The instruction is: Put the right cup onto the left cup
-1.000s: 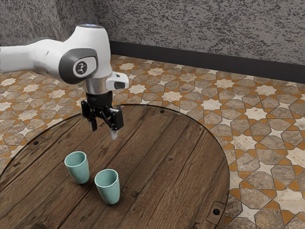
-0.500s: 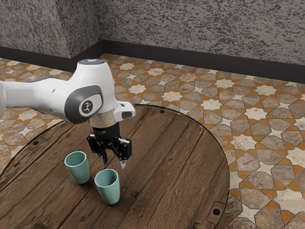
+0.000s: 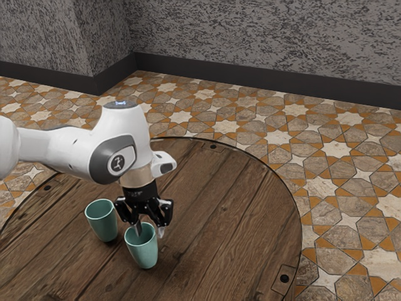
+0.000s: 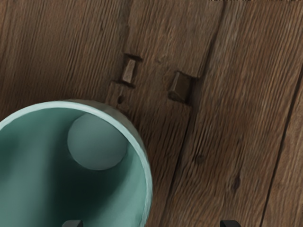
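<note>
My gripper (image 3: 150, 231) points down at the teal cup (image 3: 143, 251) nearer the exterior view's right, its fingers apart. One fingertip appears over or just inside that cup's mouth and the other is outside the rim, toward the exterior view's right. In the wrist view the tips of the gripper (image 4: 151, 223) stand wide apart, with the rim of the teal cup (image 4: 35, 175) running between them. That cup is upright and hollow. The other teal cup (image 3: 102, 221) stands upright beside it, toward the exterior view's left, with a small gap between the two.
Both cups stand on a round wooden table (image 3: 219, 207) with a dark metal edge. Dark bolts (image 3: 284, 278) sit near its border. Patterned floor tiles (image 3: 341, 219) and a grey wall (image 3: 263, 37) lie beyond.
My gripper has come down from above the table's far part to the rim of the cup nearer the exterior view's right. Neither cup has moved.
</note>
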